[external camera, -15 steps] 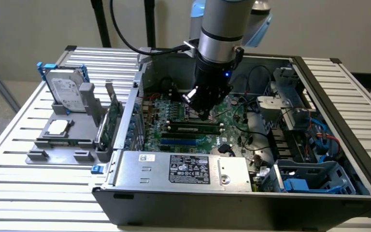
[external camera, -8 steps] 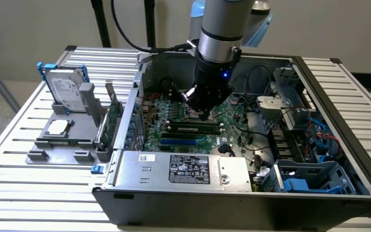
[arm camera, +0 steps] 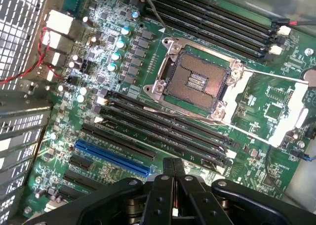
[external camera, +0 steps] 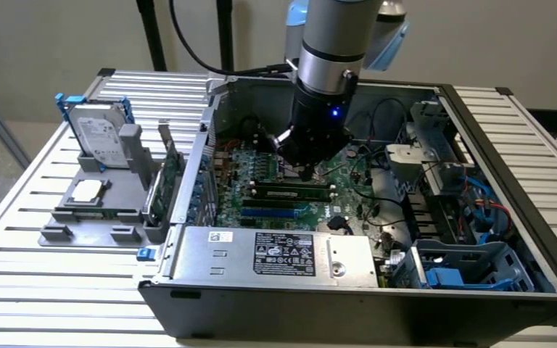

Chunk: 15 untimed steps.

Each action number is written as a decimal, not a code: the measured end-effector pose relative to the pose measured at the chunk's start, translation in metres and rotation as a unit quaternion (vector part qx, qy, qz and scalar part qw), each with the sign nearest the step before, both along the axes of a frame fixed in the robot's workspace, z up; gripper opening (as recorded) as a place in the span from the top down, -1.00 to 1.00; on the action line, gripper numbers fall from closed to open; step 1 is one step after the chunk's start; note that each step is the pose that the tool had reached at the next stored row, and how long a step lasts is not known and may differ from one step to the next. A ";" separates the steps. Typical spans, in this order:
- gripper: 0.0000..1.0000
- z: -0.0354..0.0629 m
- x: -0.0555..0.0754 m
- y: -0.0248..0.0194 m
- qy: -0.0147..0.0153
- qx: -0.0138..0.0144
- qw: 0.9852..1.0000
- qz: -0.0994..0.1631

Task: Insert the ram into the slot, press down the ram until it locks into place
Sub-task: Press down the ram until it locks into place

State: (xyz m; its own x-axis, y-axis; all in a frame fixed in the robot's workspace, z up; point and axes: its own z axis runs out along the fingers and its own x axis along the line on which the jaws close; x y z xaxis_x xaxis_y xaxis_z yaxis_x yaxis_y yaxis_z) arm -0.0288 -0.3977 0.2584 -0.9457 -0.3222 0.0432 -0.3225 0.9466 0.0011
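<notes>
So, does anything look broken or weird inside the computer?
Nothing looks broken or spilled. One thing stands out: the square processor socket has no chip in it, and its metal clamp is flipped open beside it instead of shut over it.

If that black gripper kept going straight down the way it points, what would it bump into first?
Probably the long green ram stick seated in the black slot on the motherboard, just under the shut gripper; exact depth is unclear.

A plain beige wall stands behind the slatted metal surface. Dark poles rise in front of the wall, beyond the surface's far edge. Light is even and soft.
</notes>
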 end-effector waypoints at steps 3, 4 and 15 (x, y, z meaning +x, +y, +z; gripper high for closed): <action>0.79 0.0000 0.000 0.0000 0.000 -0.001 1.000 -0.023; 0.79 0.0000 0.000 0.0000 0.000 -0.001 1.000 -0.030; 0.79 0.0009 0.000 -0.0020 0.000 -0.004 0.995 -0.103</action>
